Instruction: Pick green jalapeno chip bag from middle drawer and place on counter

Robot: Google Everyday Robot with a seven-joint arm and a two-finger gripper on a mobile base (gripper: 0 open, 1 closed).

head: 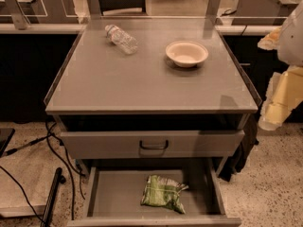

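The green jalapeno chip bag [163, 193] lies crumpled on the flat grey floor of the open middle drawer [116, 195], right of its centre, at the bottom of the camera view. The counter [142, 82] is the wide grey surface above it. My gripper [277, 103] hangs at the far right edge of the view, beside the counter's right rim and well above and to the right of the bag. It holds nothing that I can see.
A clear plastic bottle [122, 38] lies on its side at the counter's back left. A white bowl [186, 53] stands at the back right. A closed drawer panel with a black bar handle [154, 145] sits above the open drawer. Black cables [57, 150] trail on the floor at left.
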